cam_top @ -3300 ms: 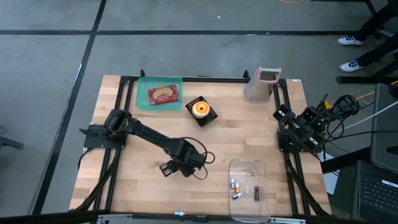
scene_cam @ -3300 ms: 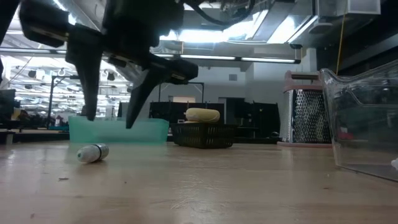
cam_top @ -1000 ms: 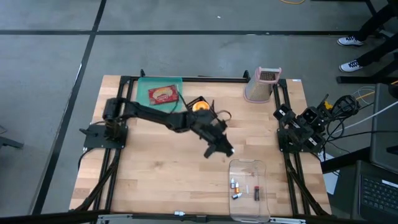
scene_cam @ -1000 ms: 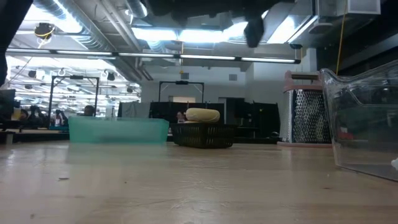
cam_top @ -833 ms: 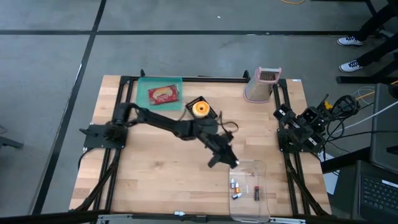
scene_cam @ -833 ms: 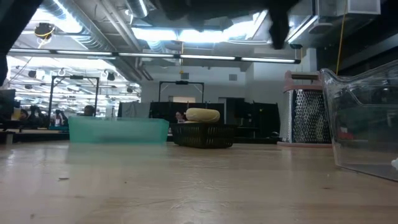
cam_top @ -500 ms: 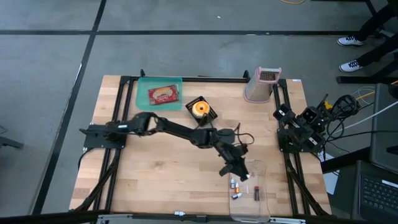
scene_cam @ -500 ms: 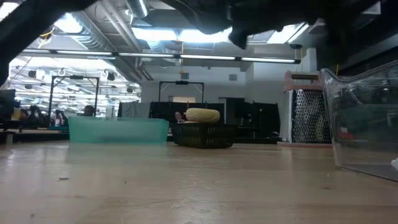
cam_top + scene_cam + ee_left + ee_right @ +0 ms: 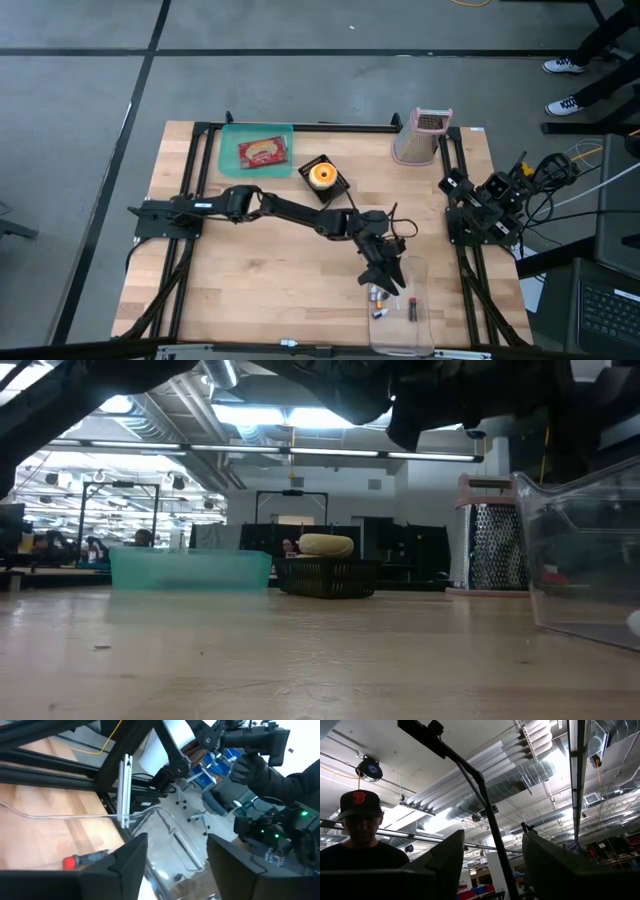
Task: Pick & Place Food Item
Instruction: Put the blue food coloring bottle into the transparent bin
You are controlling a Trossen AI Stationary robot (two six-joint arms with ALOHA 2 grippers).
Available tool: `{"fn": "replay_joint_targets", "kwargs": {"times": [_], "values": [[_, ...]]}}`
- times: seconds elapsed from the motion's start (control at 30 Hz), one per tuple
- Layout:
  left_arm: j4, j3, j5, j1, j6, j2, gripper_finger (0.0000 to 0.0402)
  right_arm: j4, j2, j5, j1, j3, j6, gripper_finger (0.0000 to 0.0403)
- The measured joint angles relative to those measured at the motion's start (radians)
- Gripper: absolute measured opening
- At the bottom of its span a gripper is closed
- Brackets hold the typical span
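The left hand [image 9: 385,284] is shown over the clear bin [image 9: 402,340], fingers parted and empty: the release step. Small items [image 9: 378,296] lie in the bin. Withdrawal is called for next. The right hand [image 9: 492,865], spread, is parked at the desk [image 9: 250,280] edge.

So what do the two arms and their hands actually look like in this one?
Both arms are black and jointed, on black frame rails. The left arm is slim, with a thin black cable looped near its left hand, which has two flat dark fingers. The right arm carries black and yellow cables; its right hand has matching dark fingers.
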Motion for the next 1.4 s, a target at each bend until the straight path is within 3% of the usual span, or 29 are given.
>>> {"fn": "replay_joint_targets", "kwargs": {"times": [0.2, 0.4, 0.53, 0.63, 0.77, 0.97, 1.07, 1.17, 1.3, 1.4], "values": [[0.012, -0.002, -0.008, 0.040, -0.036, -0.026, 0.0218, -0.001, 0.000, -0.004, 0.000, 0.000, 0.001, 0.0199], [0.014, -0.002, -0.002, 0.081, -0.031, -0.106, 0.0197, -0.009, 0.000, -0.004, 0.000, 0.000, 0.030, 0.0199], [-0.073, -0.002, 0.025, 0.108, -0.002, -0.185, 0.0177, -0.008, 0.000, -0.024, 0.000, 0.000, 0.046, 0.0199], [-0.240, -0.001, 0.033, 0.124, 0.110, -0.278, 0.0164, -0.005, 0.000, -0.055, 0.000, 0.000, 0.046, 0.0199], [-0.653, -0.001, -0.026, 0.142, 0.365, -0.425, 0.0156, -0.003, 0.000, -0.082, 0.000, 0.000, 0.042, 0.0199], [-1.206, -0.010, -0.311, 0.152, 0.620, -0.622, 0.0155, -0.043, 0.000, -0.082, 0.000, 0.000, 0.048, 0.0199], [-1.331, -0.080, -0.435, 0.126, 0.600, -0.713, 0.0155, -0.043, 0.000, -0.082, 0.000, 0.000, 0.049, 0.0199], [-1.346, -0.227, -0.544, 0.064, 0.542, -0.791, 0.0155, -0.044, 0.000, -0.079, 0.000, 0.000, 0.036, 0.0199], [-1.250, -0.481, -0.597, -0.054, 0.416, -0.875, 0.0155, -0.044, 0.000, -0.078, 0.000, 0.000, 0.016, 0.0199], [-1.081, -0.662, -0.580, -0.119, 0.277, -0.908, 0.0161, -0.044, 0.000, -0.073, 0.000, 0.000, 0.015, 0.0199]]}}
